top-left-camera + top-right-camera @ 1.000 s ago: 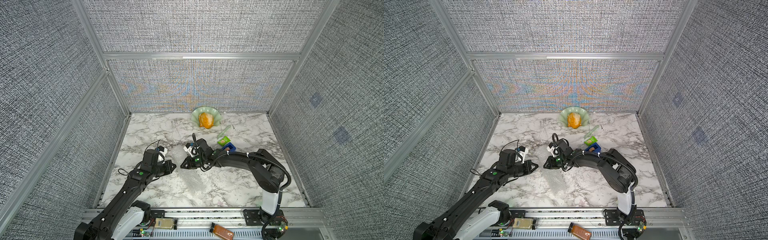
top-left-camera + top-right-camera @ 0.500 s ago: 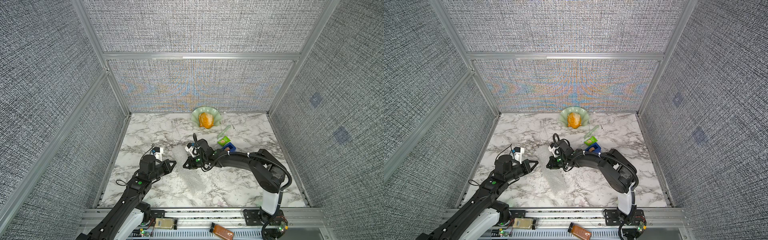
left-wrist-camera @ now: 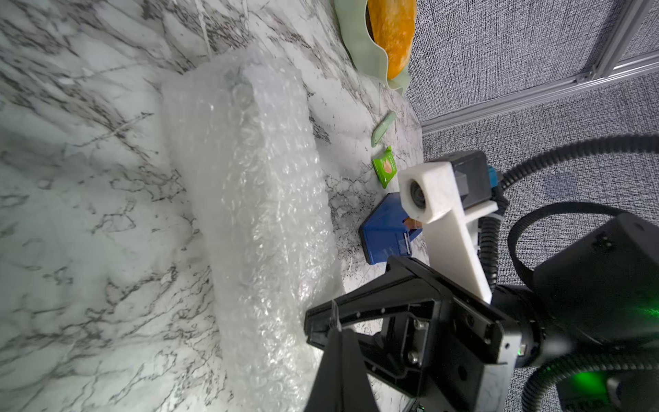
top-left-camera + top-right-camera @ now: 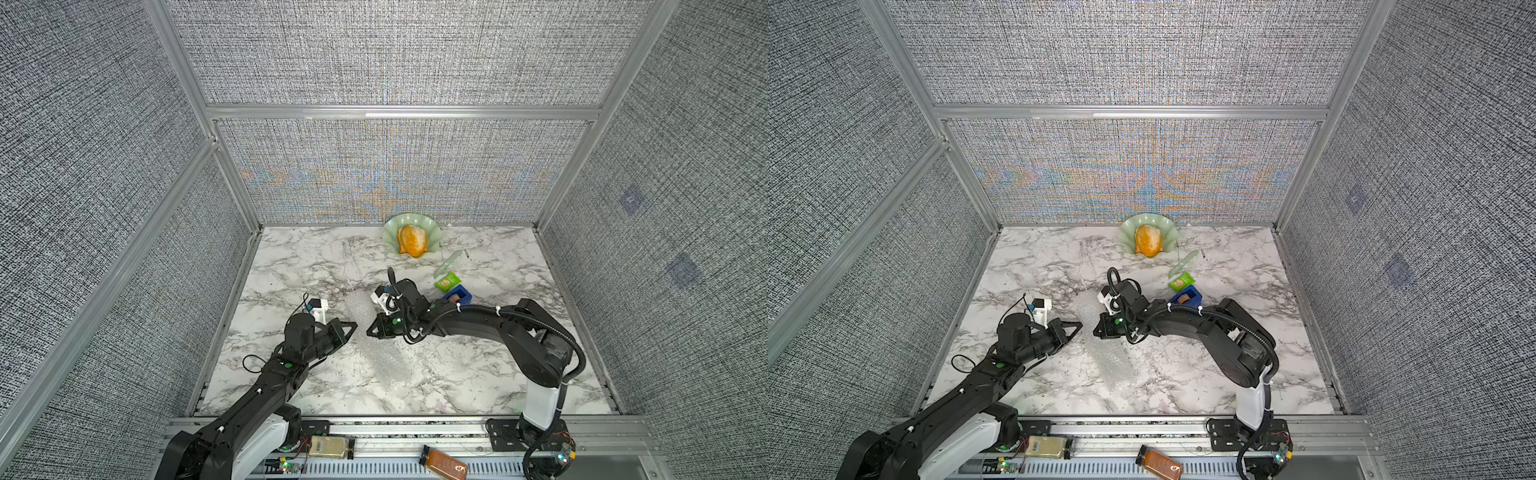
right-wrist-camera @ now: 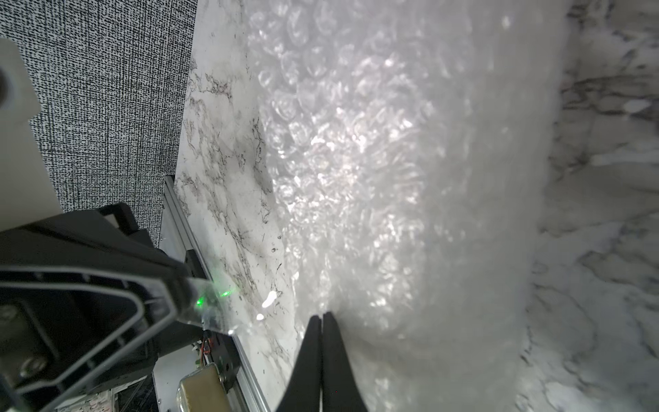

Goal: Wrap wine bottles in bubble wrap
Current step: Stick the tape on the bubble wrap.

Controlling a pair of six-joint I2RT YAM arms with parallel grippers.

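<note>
Two sets of jaws were closed; the left gripper (image 4: pixel 353 326) and right gripper (image 4: pixel 369 331) faced each other across the rolled bubble wrap (image 4: pixel 383 358).

We see bubble wrap (image 4: pixel 380 357) on the marble surface (image 4: pixel 299 266), between the left pincer (image 4: pixel 354 325) and right pincer (image 4: pixel 368 332). Past the right pincer lie a blue box (image 4: pixel 462 296), green packet (image 4: pixel 447 281) and green dish (image 4: pixel 388 237).

bubble wrap (image 4: pixel 382 361) translucent glossy crinkly plastic, table (image 4: pixel 457 374) smooth marble-look w/ slight sheen, walls (image 4: pixel 374 62) rough grey woven cloth, frame bars (image 4: pixel 399 112) matt metal
</note>
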